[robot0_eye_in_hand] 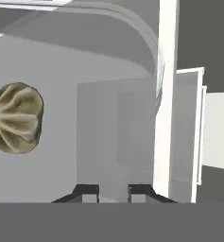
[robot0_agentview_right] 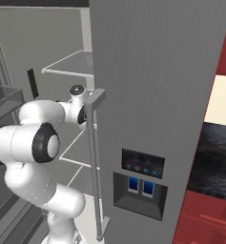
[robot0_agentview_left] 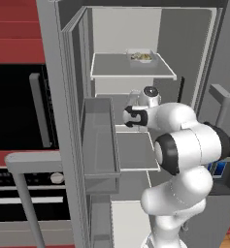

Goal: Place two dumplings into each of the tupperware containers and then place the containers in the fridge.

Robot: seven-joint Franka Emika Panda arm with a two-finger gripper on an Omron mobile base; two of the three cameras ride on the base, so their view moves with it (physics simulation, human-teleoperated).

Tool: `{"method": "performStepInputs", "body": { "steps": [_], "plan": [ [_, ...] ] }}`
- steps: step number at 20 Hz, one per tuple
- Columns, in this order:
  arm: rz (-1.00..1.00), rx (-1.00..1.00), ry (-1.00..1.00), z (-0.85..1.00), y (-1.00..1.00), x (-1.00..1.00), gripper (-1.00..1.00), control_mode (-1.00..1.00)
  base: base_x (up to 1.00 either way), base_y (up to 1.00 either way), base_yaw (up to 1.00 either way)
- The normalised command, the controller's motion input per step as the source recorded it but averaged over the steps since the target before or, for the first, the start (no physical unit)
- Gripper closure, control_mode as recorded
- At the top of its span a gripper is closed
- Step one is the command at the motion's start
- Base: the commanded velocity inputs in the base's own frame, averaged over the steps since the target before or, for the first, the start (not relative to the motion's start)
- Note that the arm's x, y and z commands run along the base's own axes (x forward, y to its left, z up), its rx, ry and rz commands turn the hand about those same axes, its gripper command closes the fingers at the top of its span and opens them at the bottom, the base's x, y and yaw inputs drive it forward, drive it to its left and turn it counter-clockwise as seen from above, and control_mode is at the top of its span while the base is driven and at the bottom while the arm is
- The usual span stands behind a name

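Placing: second container, reckoned, inside fridge (robot0_agentview_left: 204, 58).
Gripper (robot0_eye_in_hand: 113, 190): fingers narrowly apart; hold could not be told.
Container (robot0_agentview_left: 142, 57): on far upper shelf.
Dumpling (robot0_eye_in_hand: 15, 118): left, close.
Advice: kept level, clear of door.

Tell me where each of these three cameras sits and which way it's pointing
Left base view: behind the arm's left, looking into the open fridge; a tupperware container sits on the top shelf.
Right base view: behind the arm's right, facing the fridge door; the arm reaches inside.
Hand view: along the gripper, at a dumpling in a white tray.
Both base views share arm and fridge.
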Motion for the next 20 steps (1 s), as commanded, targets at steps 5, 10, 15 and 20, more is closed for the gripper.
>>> {"method": "performStepInputs", "body": {
  "steps": [5, 10, 15, 20],
  "plan": [
    [0.0, 0.0, 0.0, -0.14, -0.02, 0.54, 1.0, -1.0, 0.0, 0.0, 0.0],
    [0.0, 0.0, 0.0, 0.0, 0.0, 0.03, -1.0, -1.0, 0.0, 0.0, 0.0],
    [-0.02, 0.0, -0.17, 0.03, 0.0, -0.28, -1.0, -1.0, 0.0, 0.0, 0.0],
    [-0.06, 0.0, -0.29, 0.2, 0.0, -0.33, -1.0, -1.0, 0.0, 0.0, 0.0]
  ]
}}
